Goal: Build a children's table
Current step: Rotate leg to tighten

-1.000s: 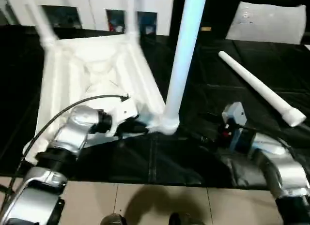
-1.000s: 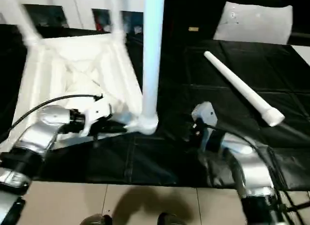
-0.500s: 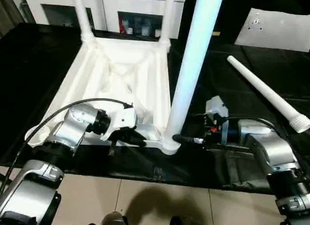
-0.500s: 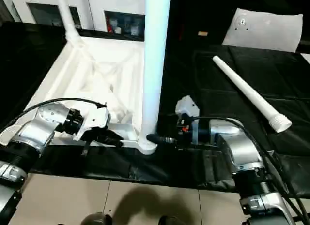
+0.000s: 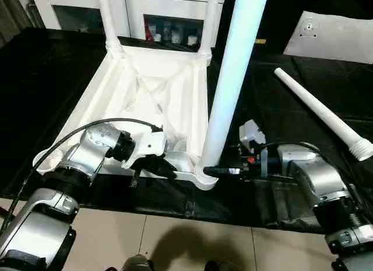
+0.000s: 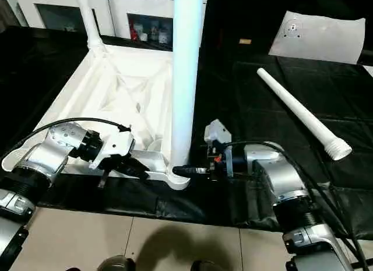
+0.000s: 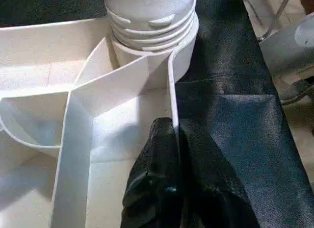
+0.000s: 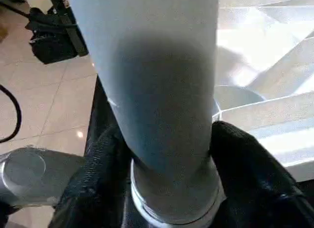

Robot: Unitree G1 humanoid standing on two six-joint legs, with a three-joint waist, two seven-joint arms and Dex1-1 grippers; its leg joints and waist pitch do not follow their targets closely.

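Reaching in from the right, the right gripper (image 6: 185, 171) has closed the gap to the near leg (image 5: 230, 84) over the last second: it was well apart from the leg's foot, then at the socket, and now its two black fingers (image 8: 98, 189) sit tight on either side of the tube just above the threaded base, shut on it. My reading is that the robot is set to twist or press this leg home in the near right corner socket (image 5: 205, 176).

The left gripper (image 5: 152, 165) has kept its post throughout, pinched shut on the thin near wall of the tabletop (image 7: 172, 98), one finger inside the rim and one outside, bracing the piece.

The tabletop (image 5: 145, 90) lies upside down on the black mat (image 5: 70, 61), ribs up, left of centre. Two more legs stand in its far corners, the far left leg (image 5: 108, 20) and the far right leg (image 5: 211, 20), so three are up. The fourth leg (image 6: 300, 113) lies loose on the mat well to the right, its threaded end toward the near side.

Farther right at the back lies a flat white sheet (image 5: 335, 35) with a small hole; a cabinet (image 5: 157, 14) with glass doors stands behind the table. Nothing blocks the gripped leg, though the left arm's cable (image 5: 93, 126) loops over the near rim, and the near left corner has no leg yet.
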